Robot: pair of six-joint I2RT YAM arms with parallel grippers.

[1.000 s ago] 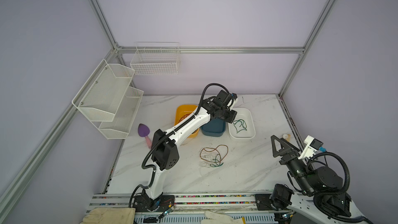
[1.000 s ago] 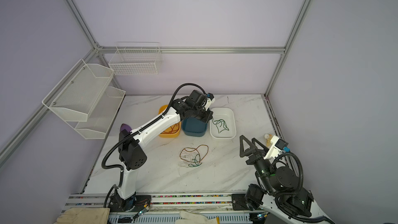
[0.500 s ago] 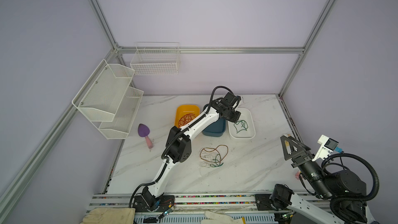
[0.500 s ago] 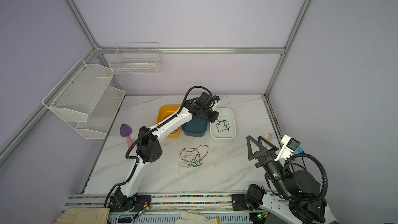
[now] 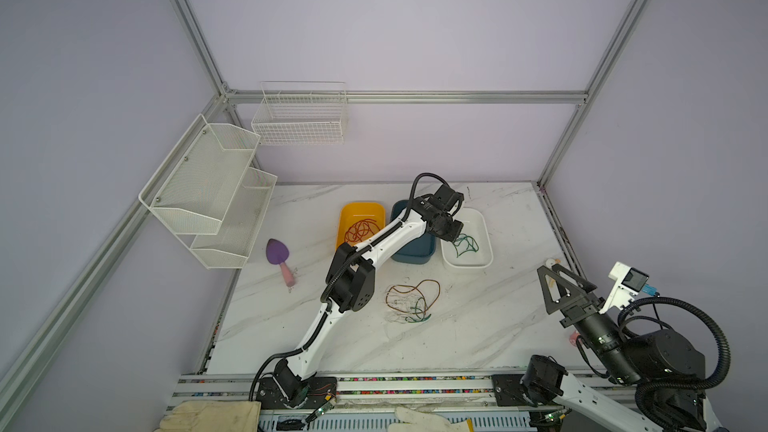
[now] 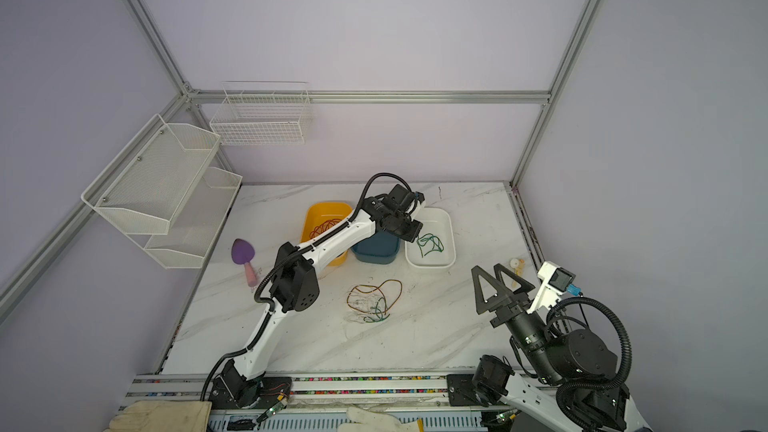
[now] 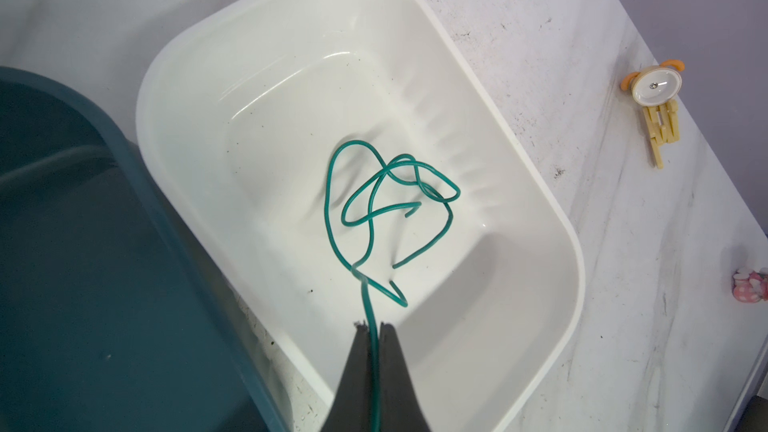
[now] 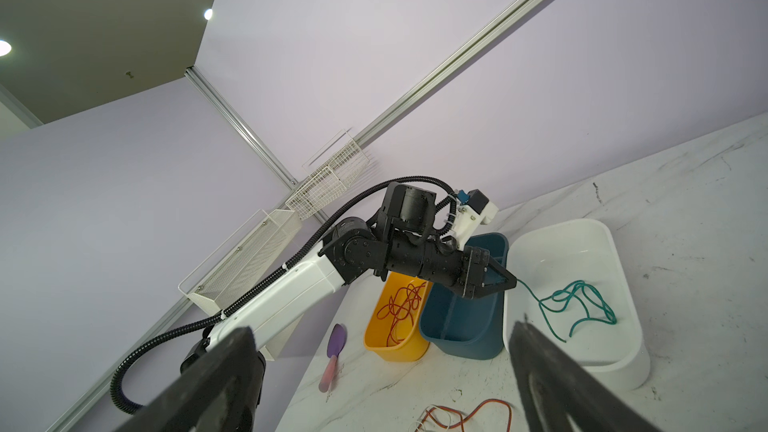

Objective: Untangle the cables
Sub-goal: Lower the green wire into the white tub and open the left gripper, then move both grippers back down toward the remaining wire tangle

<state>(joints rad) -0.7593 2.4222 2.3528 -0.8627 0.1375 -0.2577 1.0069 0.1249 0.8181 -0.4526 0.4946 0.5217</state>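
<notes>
A thin green cable (image 7: 370, 218) lies looped in the white tray (image 7: 291, 110). One end runs up between the jaws of my left gripper (image 7: 373, 326), which is shut on it. In both top views that left gripper (image 5: 457, 238) (image 6: 417, 236) hovers over the tray's left rim. On the table in front lies a tangle of orange-brown, white and green cables (image 5: 411, 299) (image 6: 374, 301). My right gripper (image 5: 547, 268) (image 8: 382, 326) is raised at the front right, open and empty, well apart from the tangle.
A yellow tray (image 5: 360, 206) holds red cables (image 5: 359, 230), with a dark blue tray (image 5: 411, 257) between it and the white one. A purple scoop (image 5: 277, 253) lies at the left. Small toys (image 7: 656, 87) (image 7: 750, 284) sit near the right edge. Wire shelves (image 5: 208, 189) hang on the left wall.
My left arm has swung its elbow right and carried the shut gripper a little further over the white tray. The right arm has shifted at the front right with its gripper still open.
</notes>
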